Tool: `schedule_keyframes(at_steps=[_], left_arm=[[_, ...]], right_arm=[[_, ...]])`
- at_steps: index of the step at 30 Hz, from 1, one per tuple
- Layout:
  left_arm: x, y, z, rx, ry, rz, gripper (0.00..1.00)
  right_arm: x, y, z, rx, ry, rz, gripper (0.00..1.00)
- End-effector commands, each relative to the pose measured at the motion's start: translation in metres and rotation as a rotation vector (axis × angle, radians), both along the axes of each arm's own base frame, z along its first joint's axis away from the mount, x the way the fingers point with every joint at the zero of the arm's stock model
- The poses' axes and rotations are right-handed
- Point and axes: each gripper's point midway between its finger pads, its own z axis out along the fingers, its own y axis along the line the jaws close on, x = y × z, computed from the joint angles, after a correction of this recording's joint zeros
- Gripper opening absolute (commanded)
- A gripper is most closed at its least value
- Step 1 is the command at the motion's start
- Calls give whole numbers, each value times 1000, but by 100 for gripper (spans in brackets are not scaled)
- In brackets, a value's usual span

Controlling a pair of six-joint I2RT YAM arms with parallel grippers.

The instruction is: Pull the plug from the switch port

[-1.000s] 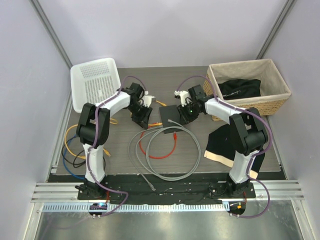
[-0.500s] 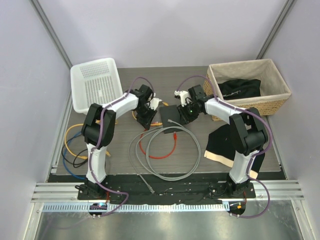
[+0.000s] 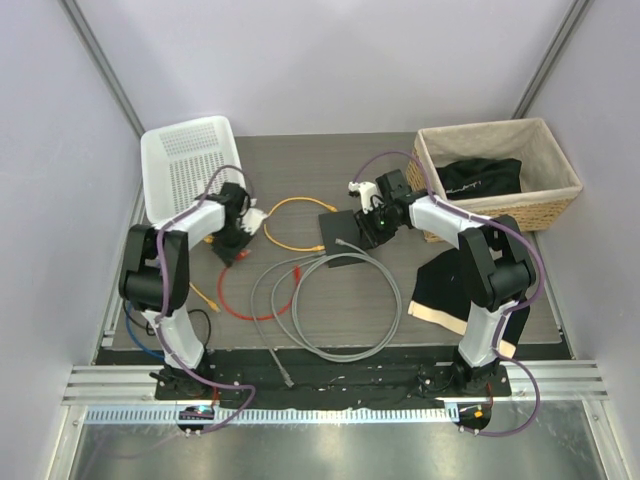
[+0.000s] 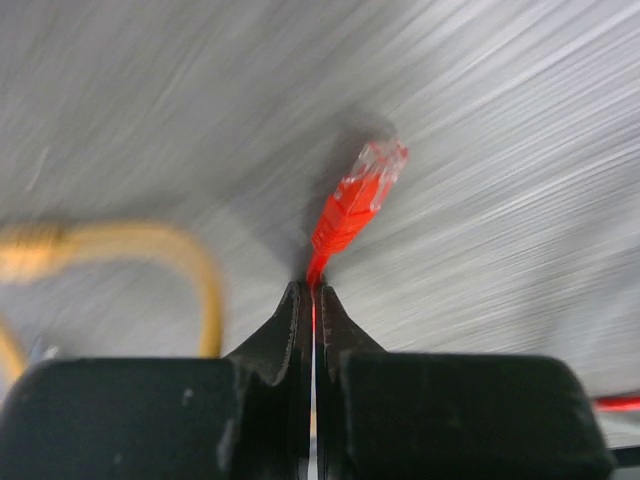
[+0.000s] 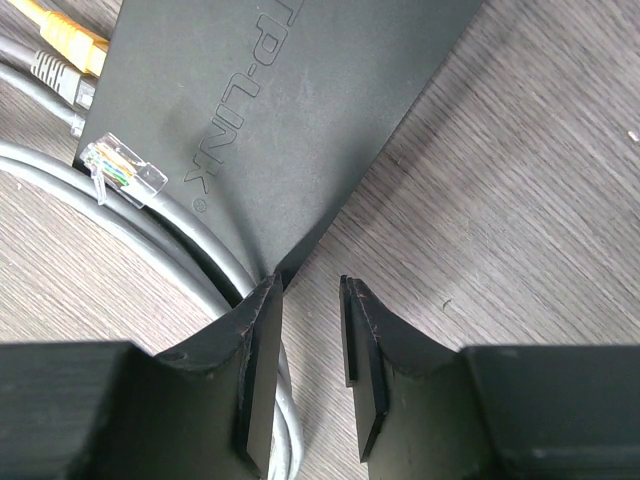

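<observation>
The red plug (image 4: 358,198) sticks out past my left gripper (image 4: 313,290), which is shut on the red cable just behind it. In the top view this gripper (image 3: 233,250) is at the left of the table, far from the black switch (image 3: 345,228), and the red cable (image 3: 240,305) trails in a loop below it. A yellow plug (image 5: 72,37) and a grey plug (image 5: 58,85) sit at the switch (image 5: 290,110) edge. My right gripper (image 5: 310,290) is open at the switch's near corner, with nothing between its fingers.
A grey cable (image 3: 340,300) coils in front of the switch, and its clear plug (image 5: 122,170) lies on the switch. A white basket (image 3: 190,165) is at the back left, a wicker basket (image 3: 500,170) at the back right. A black-and-cream cloth (image 3: 450,290) lies right. Loose cables (image 3: 150,305) lie left.
My left arm swung left away from the switch, its jaws closing on the red cable. The red plug and loop went with it. The right arm stayed still.
</observation>
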Motion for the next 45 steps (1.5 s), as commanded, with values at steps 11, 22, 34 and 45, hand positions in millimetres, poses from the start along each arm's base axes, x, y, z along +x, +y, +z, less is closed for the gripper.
schedule_keyframes(at_steps=[11, 22, 34, 45], left_arm=[[83, -72, 131, -159, -310, -133, 56], [70, -212, 91, -802, 151, -172, 58], [41, -227, 38, -875, 395, -45, 60], [12, -231, 1, -786, 473, -42, 53]], right_arm=[[-12, -17, -25, -109, 88, -1, 36], [-9, -16, -19, -107, 73, 1, 36], [-18, -19, -22, -106, 88, 5, 36], [-22, -21, -23, -110, 93, 2, 36]])
